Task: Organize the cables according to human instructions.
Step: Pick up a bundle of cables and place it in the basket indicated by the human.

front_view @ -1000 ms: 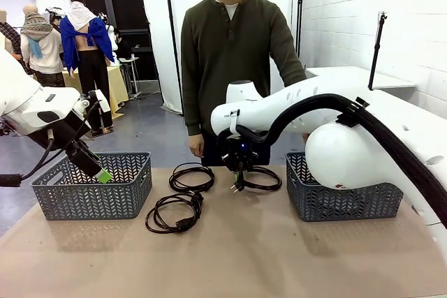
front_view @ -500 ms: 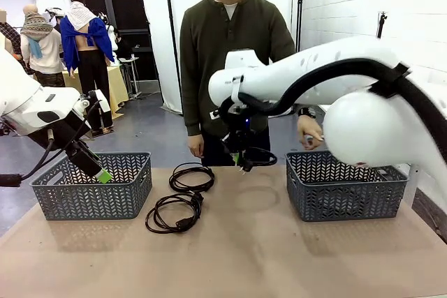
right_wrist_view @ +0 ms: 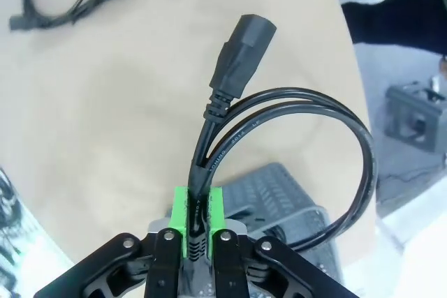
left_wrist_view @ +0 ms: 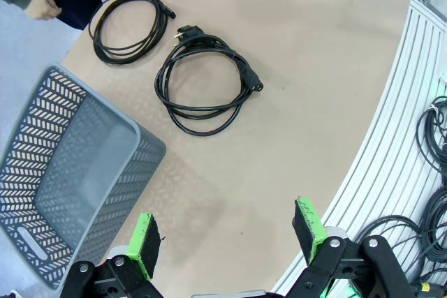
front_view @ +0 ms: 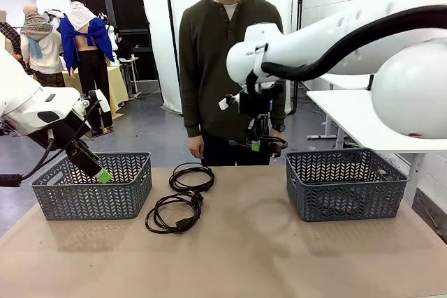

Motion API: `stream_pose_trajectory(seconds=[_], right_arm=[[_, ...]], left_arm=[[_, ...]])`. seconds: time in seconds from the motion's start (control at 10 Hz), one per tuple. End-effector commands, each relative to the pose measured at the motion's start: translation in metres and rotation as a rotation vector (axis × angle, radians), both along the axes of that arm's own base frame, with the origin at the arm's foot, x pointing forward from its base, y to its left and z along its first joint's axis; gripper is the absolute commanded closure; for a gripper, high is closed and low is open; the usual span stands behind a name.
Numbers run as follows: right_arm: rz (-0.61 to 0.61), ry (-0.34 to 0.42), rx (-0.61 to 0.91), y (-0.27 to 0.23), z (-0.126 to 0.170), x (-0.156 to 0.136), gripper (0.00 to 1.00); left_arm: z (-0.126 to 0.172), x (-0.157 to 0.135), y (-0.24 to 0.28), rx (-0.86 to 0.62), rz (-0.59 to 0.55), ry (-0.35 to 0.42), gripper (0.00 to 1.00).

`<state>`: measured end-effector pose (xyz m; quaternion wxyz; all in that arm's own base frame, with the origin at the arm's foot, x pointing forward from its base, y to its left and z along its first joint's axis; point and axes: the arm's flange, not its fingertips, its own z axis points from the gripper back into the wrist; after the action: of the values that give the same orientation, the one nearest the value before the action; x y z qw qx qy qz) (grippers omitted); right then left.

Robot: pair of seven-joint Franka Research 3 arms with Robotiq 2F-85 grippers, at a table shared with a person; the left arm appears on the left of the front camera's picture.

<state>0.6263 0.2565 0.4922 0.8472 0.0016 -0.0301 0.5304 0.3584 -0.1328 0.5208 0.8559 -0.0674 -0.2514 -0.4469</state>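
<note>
1. Right gripper (front_view: 258,146) (right_wrist_view: 198,204): green pads pinched narrow on a thin black coiled cable (front_view: 279,150) (right_wrist_view: 241,47). Its loop and plug hang just past the fingertips, clear of the tan table (front_view: 244,256).
2. Right grey plastic mesh basket (front_view: 346,204) (right_wrist_view: 279,186) is below this gripper, slightly to its right.
3. Two other black cable coils, far coil (front_view: 192,177) (left_wrist_view: 131,27) and near coil (front_view: 174,213) (left_wrist_view: 206,85), lie on the table below-left of it.
4. Left gripper (front_view: 103,176) (left_wrist_view: 227,232): jaws wide, holding nothing, over the table on the near side of the left grey mesh basket (front_view: 91,200) (left_wrist_view: 77,172); both coils lie ahead of its fingertips.
5. Versus a second ago: the right gripper has risen from table level with the cable and shifted toward the right basket. The left gripper and the two coils are unchanged.
</note>
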Motion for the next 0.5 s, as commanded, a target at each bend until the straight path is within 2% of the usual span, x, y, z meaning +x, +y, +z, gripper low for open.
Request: stream_pose_trajectory(seconds=[0.0, 0.2, 0.3, 0.4], right_arm=[[0.151, 0.046, 0.061, -0.025, 0.000, -0.020, 1.00], [0.198, 0.076, 0.069, -0.031, 0.003, -0.019, 1.00], [0.140, 0.097, 0.088, -0.027, -0.005, -0.012, 1.00], [0.178, 0.045, 0.051, -0.025, 0.007, -0.012, 1.00]], left_arm=[[-0.001, 0.002, 0.001, -0.001, 0.002, -0.012, 0.00], [-0.001, 0.002, 0.001, -0.001, 0.002, -0.012, 0.00], [-0.001, 0.002, 0.001, -0.001, 0.002, -0.012, 0.00], [-0.001, 0.002, 0.001, -0.001, 0.002, -0.012, 0.00]])
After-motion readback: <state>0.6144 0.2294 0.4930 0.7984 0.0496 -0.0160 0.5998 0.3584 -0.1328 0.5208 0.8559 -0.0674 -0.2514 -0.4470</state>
